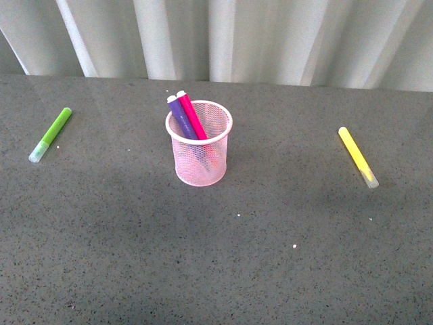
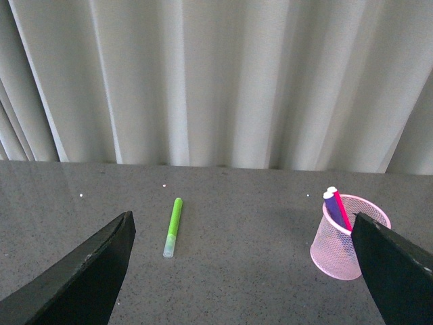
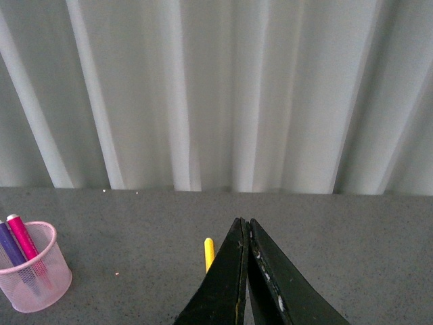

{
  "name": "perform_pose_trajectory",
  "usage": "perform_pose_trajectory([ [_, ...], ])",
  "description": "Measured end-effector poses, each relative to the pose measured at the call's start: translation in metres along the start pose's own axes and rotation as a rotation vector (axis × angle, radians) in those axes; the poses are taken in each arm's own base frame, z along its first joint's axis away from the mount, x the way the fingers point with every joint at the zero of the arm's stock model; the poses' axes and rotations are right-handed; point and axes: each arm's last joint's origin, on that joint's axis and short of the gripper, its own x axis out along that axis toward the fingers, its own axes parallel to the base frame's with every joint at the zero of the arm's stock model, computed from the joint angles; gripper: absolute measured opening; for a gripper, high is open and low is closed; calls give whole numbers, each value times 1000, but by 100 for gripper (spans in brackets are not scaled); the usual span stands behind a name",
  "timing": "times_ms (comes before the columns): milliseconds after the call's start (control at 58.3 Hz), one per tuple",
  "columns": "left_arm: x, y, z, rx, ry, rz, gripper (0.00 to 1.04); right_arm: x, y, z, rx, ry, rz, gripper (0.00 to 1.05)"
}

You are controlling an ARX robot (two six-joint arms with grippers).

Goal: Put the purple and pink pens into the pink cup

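Observation:
The pink cup (image 1: 199,143) stands upright in the middle of the grey table. Inside it lean the purple pen (image 1: 180,116) and the pink pen (image 1: 192,115), side by side, their ends sticking out over the rim toward the back left. Both also show in the left wrist view, purple pen (image 2: 333,208) and pink pen (image 2: 342,210) in the pink cup (image 2: 342,238), and in the right wrist view in the pink cup (image 3: 35,276). My left gripper (image 2: 242,222) is open and empty. My right gripper (image 3: 245,223) is shut on nothing. Neither arm shows in the front view.
A lime-green marker (image 1: 51,134) lies at the table's left, seen too as the green marker (image 2: 173,226). A yellow marker (image 1: 358,156) lies at the right; its tip (image 3: 209,251) peeks beside my right fingers. A white pleated curtain (image 1: 223,37) backs the table.

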Motion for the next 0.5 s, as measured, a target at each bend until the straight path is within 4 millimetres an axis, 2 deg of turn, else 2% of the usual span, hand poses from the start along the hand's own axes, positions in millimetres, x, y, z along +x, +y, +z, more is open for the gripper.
perform_pose_trajectory([
  [497,0,0,0,0,0,0,98,-10,0,-14,0,-23,0,3],
])
